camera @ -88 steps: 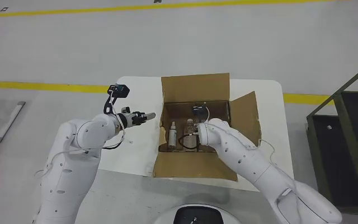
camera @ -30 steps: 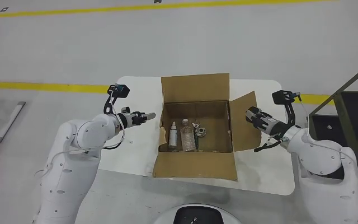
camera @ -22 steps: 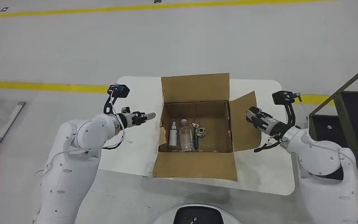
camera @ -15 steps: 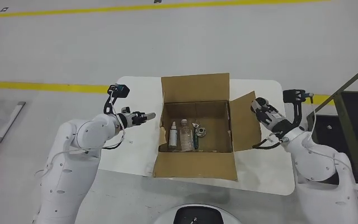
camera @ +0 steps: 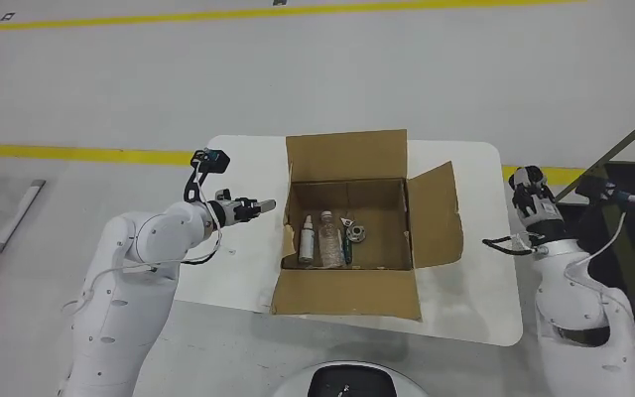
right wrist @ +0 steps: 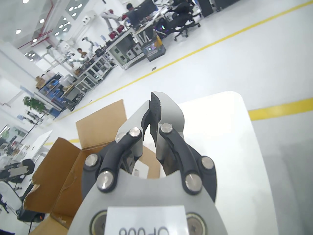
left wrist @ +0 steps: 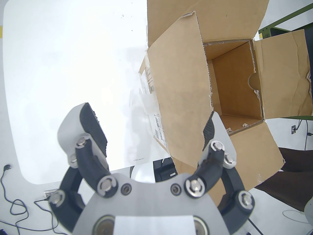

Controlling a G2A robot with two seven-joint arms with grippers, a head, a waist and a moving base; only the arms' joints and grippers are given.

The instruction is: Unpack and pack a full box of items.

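Open box [camera: 342,293] at mid-table [camera: 248,169], holding two bottles [camera: 308,241]: repacking appears done (flaps still open). Left gripper [left wrist: 149,123] hovers beside it, fingers apart; right gripper [right wrist: 152,113], closed and empty, hangs near the table's right edge.

Pale grey floor [camera: 397,69], yellow line [camera: 99,154], distant workbenches [right wrist: 127,37], ceiling lights [right wrist: 25,0]

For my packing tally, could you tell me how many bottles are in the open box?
2: a white bottle and a clear bottle beside it, in the cardboard box on the side nearer the left arm. More may be hidden behind its near wall.
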